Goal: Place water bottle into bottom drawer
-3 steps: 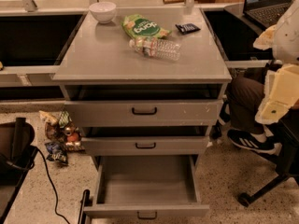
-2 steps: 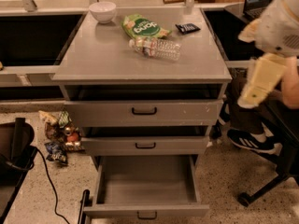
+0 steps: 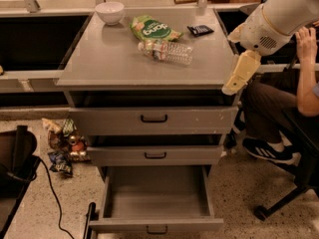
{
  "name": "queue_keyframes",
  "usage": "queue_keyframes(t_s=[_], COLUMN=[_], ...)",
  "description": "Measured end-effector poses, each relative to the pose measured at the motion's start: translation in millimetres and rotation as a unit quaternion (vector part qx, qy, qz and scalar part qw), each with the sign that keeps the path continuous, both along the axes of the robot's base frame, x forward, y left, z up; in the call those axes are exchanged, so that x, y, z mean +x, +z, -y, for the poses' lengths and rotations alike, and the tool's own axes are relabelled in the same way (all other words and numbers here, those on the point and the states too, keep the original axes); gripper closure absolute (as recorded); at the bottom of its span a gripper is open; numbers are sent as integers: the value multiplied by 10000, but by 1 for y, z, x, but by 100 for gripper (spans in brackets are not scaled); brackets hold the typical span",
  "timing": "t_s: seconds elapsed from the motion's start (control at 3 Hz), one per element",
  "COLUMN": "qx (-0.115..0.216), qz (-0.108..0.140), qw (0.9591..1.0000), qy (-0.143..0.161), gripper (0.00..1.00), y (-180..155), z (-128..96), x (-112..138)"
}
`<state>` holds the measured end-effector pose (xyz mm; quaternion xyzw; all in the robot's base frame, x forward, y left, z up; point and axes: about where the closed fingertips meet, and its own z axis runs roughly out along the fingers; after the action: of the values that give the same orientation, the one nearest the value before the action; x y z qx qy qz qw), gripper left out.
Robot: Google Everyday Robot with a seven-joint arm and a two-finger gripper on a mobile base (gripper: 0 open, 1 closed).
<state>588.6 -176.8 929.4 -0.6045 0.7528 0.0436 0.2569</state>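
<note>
The bottom drawer stands pulled out, lower centre. Upper centre, the water bottle lies untouched on the surface. At right, the end effector has swung in beside the surface's edge, apparently starting its reach; it is open.

The desk is grey metal, smooth and dull. The bottom drawer is the same dull grey metal inside, with a small black handle. The top drawer front has little pale scuff marks. The water bottle is clear, crinkly plastic with ribs. The snack bag is shiny green plastic. The bowl looks white, smooth and glossy. The pincer, just off the desk's right edge, looks like smooth cream plastic. The arm above it has a smooth white shell. The floor looks hard and speckled.
</note>
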Motion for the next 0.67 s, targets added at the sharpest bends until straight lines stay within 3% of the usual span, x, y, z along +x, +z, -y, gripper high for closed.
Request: queue_keyframes(t_s=[0.33, 0.67], qx=[1, 186], qz=[1, 162], qw=[10000, 9997], qy=[1, 88], gripper=[0, 0], y=[0, -6], z=[0, -2], x=[0, 23])
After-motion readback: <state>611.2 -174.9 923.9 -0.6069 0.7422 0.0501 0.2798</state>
